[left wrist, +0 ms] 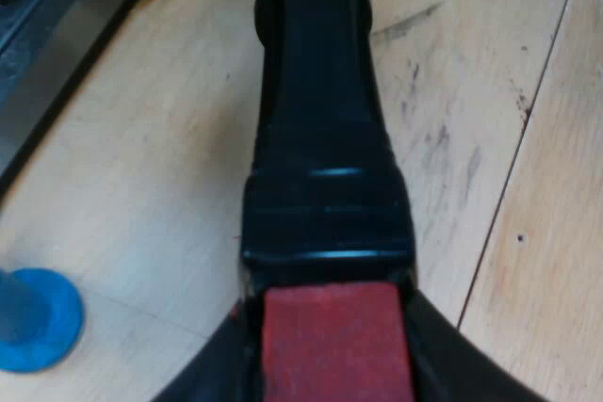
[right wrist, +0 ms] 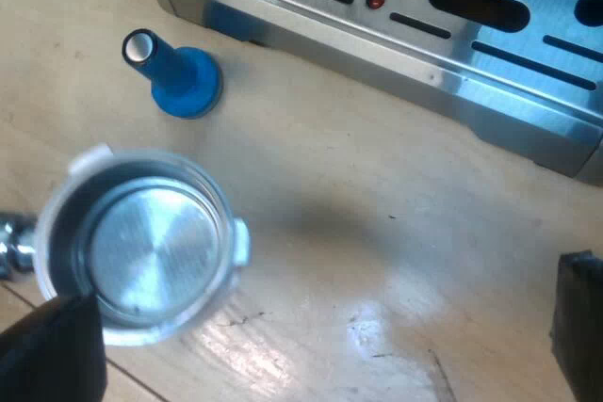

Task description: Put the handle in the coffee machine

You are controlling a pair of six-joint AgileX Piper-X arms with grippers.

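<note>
The holder (right wrist: 151, 251) is sitting over the wooden table (right wrist: 377, 233), basket facing up, near the espresso machine (right wrist: 424, 35), with the blue tamper (right wrist: 179, 77) standing close by. My left gripper (left wrist: 330, 364) is clamping its dark handle (left wrist: 320, 138) at the red end. My right gripper (right wrist: 311, 336) is spreading its fingers wide beside the basket.

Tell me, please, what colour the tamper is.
The tamper is blue; the right wrist view shows it best.

No text, label or number is readable anywhere.
</note>
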